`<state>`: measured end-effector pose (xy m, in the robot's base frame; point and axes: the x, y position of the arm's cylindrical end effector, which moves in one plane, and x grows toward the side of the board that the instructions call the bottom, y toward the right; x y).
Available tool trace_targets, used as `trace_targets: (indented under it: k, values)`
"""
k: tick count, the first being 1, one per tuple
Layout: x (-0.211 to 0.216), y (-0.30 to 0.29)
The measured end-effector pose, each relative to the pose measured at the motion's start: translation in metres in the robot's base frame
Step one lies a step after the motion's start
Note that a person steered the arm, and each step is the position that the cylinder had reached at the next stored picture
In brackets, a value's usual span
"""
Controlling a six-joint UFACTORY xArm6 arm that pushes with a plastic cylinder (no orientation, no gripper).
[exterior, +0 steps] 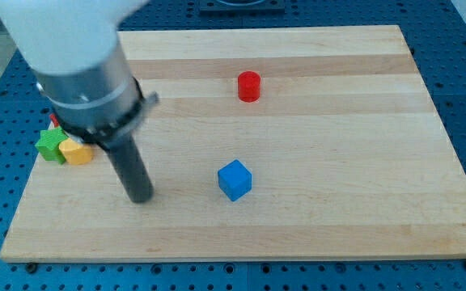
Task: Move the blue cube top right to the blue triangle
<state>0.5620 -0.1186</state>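
Note:
The blue cube (235, 179) sits on the wooden board (338, 210), a little below the middle. My tip (141, 198) rests on the board to the cube's left, about a hundred pixels away and slightly lower. No blue triangle shows; the arm covers part of the board's left side.
A red cylinder (249, 86) stands above the cube, toward the view's top. At the left edge a green block (50, 145) and a yellow block (77, 151) touch each other, with a sliver of a red block (53, 120) above them, partly hidden by the arm.

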Motion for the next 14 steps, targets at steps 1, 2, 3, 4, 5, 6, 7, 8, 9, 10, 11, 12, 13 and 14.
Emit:
trace_targets:
  k: [1,2,3,4,5,6,7,8,9,10,11,12,13,14]
  values:
    - [0.045,0.077]
    - [0.023,0.16]
    - [-0.012,0.158]
    - [-0.028,0.115]
    - [-0.048,0.07]
    - [-0.067,0.043]
    - [-0.089,0.021]
    - [-0.101,-0.003]
    - [-0.106,-0.013]
    - [-0.106,-0.013]
    - [-0.112,-0.013]
    - [-0.114,-0.015]
    - [-0.114,-0.012]
    - [-0.108,0.069]
